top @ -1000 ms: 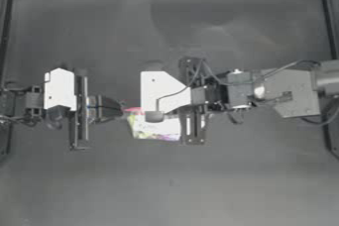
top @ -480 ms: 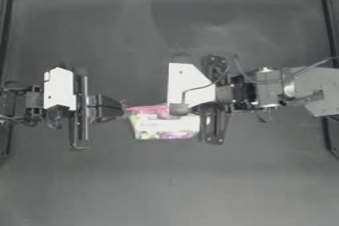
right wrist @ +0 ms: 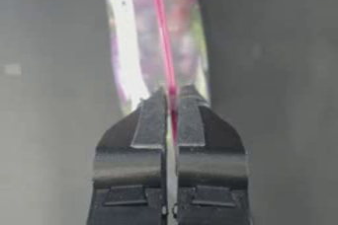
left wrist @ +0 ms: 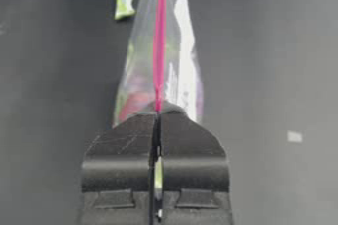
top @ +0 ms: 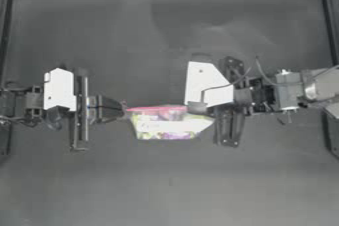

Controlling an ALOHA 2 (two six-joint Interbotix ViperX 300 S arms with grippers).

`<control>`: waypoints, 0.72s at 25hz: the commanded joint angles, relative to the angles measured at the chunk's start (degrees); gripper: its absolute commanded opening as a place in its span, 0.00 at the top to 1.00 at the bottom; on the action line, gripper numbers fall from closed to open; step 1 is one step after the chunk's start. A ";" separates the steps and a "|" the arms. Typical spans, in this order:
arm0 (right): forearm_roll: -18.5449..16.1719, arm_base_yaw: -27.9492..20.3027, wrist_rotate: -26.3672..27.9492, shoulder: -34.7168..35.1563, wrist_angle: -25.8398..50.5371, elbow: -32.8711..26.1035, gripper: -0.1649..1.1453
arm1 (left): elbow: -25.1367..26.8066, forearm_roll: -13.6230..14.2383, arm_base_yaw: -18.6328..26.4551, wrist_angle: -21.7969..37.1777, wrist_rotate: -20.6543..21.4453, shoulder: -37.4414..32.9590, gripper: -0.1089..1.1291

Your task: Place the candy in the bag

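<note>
Bag (top: 169,123) of clear, glossy plastic film sits just below the centre of the top view, held between the two arms on the dark matte table (top: 165,36). Its pink-red seal strip (top: 155,108) runs straight along the upper edge, and colourful contents in green, pink and white show through the wrinkled film. Left gripper (top: 119,108), entering from the left of the frame, has its dark jaws pressed together on the bag's left end; in the left wrist view the strip (left wrist: 160,41) runs out from between the closed jaws. Right gripper (top: 197,107), reaching from the right, pinches the bag's right end at the strip, jaws likewise closed on the film in the right wrist view (right wrist: 170,98). Candy (left wrist: 124,1), a small yellow-green wrapped piece of roughly rectangular shape, lies on the table surface outside the bag, just beside its far end in the upper left of the left wrist view.
</note>
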 commanded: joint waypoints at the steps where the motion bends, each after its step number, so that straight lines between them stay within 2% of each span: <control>1: 0.26 0.00 0.62 -2.81 0.70 0.97 0.81 | -0.44 -0.18 0.00 0.00 0.00 -0.35 0.88; 18: 0.53 0.97 5.80 -8.61 2.37 7.91 0.81 | -0.53 -0.18 0.00 0.09 -0.09 0.18 0.88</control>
